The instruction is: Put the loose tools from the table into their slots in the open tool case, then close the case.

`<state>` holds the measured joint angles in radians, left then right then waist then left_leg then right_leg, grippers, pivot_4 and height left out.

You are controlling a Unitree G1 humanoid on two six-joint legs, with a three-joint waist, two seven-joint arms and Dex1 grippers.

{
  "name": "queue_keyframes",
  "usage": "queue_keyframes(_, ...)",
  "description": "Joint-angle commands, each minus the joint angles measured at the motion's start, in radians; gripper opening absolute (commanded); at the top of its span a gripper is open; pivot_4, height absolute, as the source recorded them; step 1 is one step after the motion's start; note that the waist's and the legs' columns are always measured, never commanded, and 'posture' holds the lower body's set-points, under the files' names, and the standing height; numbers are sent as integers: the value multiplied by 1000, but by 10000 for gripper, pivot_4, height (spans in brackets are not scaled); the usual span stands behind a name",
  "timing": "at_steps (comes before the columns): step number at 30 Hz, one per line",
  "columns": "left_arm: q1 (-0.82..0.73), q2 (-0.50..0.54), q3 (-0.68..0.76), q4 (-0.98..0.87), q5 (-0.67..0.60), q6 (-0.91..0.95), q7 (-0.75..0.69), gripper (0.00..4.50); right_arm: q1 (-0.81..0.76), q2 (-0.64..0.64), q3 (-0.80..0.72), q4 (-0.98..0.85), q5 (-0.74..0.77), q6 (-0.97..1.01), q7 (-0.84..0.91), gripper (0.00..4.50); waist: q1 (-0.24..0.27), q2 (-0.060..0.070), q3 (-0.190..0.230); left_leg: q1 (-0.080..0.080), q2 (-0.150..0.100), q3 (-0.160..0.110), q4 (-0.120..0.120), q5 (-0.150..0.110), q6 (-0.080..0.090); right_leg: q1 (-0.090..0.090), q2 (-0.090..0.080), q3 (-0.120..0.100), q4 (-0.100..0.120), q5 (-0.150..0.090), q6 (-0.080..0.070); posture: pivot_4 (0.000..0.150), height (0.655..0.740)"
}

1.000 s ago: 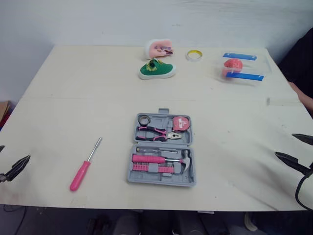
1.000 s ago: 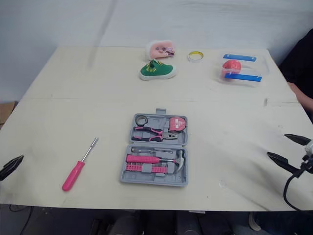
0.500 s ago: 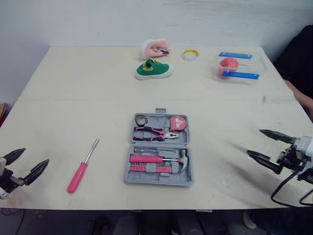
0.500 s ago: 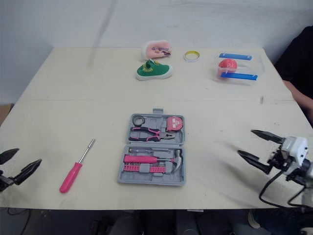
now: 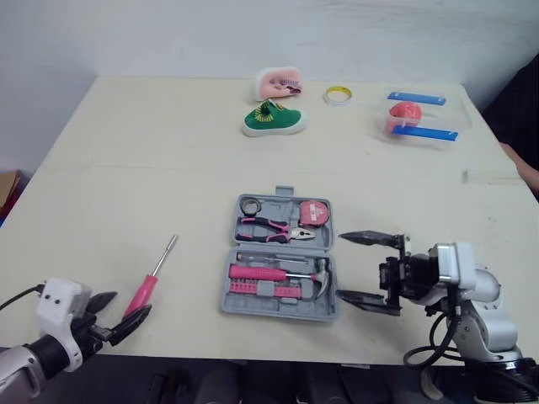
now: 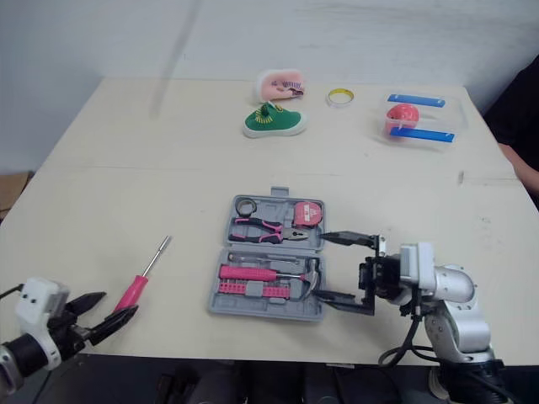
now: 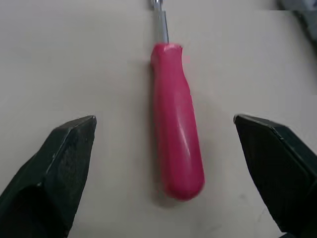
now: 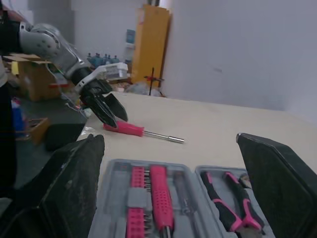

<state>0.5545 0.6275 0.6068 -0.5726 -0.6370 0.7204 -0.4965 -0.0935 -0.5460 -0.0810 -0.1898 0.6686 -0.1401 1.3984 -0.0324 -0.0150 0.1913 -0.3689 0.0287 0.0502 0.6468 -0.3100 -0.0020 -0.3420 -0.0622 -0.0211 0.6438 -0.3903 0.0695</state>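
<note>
Now, both your grippers stand wide open, holding nothing.
Your left gripper [image 7: 164,119] straddles the butt of the pink-handled screwdriver [image 5: 148,284] without touching it; your right gripper [image 5: 340,266] spreads just beside the right edge of the open grey tool case [image 5: 278,310]. The screwdriver lies loose on the table [image 5: 126,185], left of the case, shaft pointing away from you.

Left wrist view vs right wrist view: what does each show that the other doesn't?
Left wrist view: close-up of the pink screwdriver handle, lying between open fingers without touching them. Right wrist view: the open tool case with pliers slotted in, framed by the open right end effector; a yellow cabinet behind. Both: the pink screwdriver loose on the table, and the left end effector, open.
</note>
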Motion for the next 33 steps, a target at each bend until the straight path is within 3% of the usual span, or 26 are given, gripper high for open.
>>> queue_keyframes(1,-14,-26,-34,-27,43,-11,46,45000,-6,-4,-6,3,-5,-33,26,44465,3,0,0,1,0,0,0,0,0,1,0,0,0,0,0,1500,7400)
queue_keyframes(8,-70,-50,-172,5,130,-30,75,45000,-3,1,-8,7,-11,-38,27,44465,10,3,-1,1,0,-1,0,0,0,1,0,0,0,0,-1,1500,7400)
queue_keyframes(9,-80,-52,-179,17,137,-25,80,39695,-1,0,-10,9,-15,-41,28,45000,10,4,-1,1,0,-1,0,0,0,1,0,0,0,0,-1,1500,7400)
queue_keyframes(11,-86,-56,-193,30,146,-21,77,33954,6,-1,-13,7,-19,-43,25,45000,11,4,-1,2,0,-1,0,0,0,2,0,-1,0,0,-1,1500,7400)
queue_keyframes(14,-81,-64,-205,32,154,-26,66,21664,18,-3,-20,1,-23,-48,13,45000,11,5,-2,1,0,-1,0,0,0,2,0,-1,0,0,-1,1500,7400)
queue_keyframes(16,-77,-68,-204,33,162,-46,59,11242,29,-7,-28,-2,-30,-54,5,45000,10,5,-2,1,0,-1,0,0,0,2,-1,-1,0,0,-1,1500,7400)
queue_keyframes(18,-94,-82,-194,44,168,-118,35,5448,37,-10,-40,-4,-40,-64,-10,45000,10,6,-3,1,0,-1,0,0,0,2,-1,-1,-1,0,-1,1500,7400)
queue_keyframes(22,-175,-36,-180,73,200,-306,-71,5560,61,-25,-81,-11,-52,-76,-48,45000,11,5,-3,1,0,-1,0,0,0,2,-1,-1,0,0,-1,1500,7400)
queue_keyframes(25,-254,51,-209,56,156,-405,-262,5560,120,-63,-129,-39,-41,-65,-49,45000,10,4,-2,0,0,-1,0,1,-1,1,0,-2,-1,0,-1,1500,7400)
queue_keyframes(30,-327,144,-230,42,71,-438,-451,5560,173,-94,-159,-73,-32,-37,-78,45000,-3,4,-2,-1,0,0,-1,2,-4,1,0,-1,-3,0,-1,1500,7400)
queue_keyframes(33,-547,290,-430,29,81,-366,-621,5560,233,-117,-188,-91,-28,-24,-80,45000,10,2,0,0,1,-1,0,2,-3,1,1,-2,0,-1,-1,1500,7400)
